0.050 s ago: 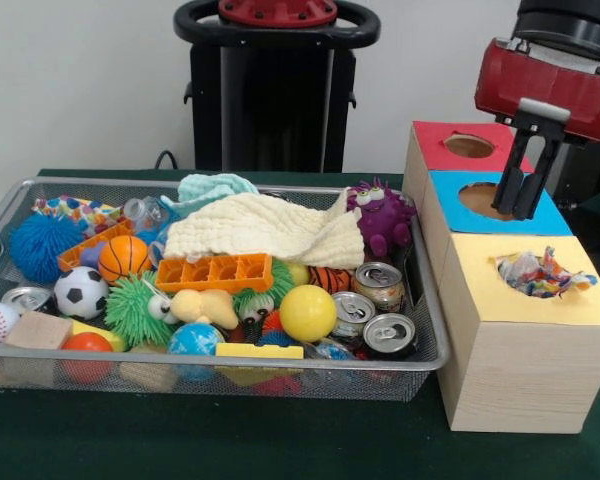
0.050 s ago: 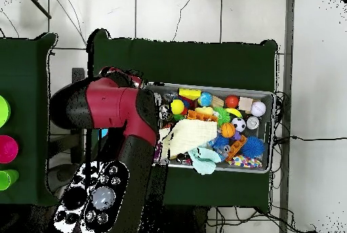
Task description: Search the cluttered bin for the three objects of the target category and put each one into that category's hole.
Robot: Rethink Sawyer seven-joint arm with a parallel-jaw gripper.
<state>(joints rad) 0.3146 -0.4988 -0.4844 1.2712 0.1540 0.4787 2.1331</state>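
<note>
Gripper (image 1: 525, 190) hangs empty, fingers close together, above the blue hole (image 1: 483, 200); crinkly wrapper (image 1: 540, 272) sits in the yellow hole. Next likely: back left to the bin (image 1: 420, 362) for another.

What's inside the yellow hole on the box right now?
Crumpled colourful wrappers poke out of the yellow hole, filling its opening. Anything deeper in the box is hidden by its walls. The gripper hangs over the blue hole, not this one.

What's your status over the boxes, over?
Tool above the blue box's hole, nothing visible in it. Crinkled wrapper sits in the yellow box's hole. Cloth covers part of the bin.
</note>
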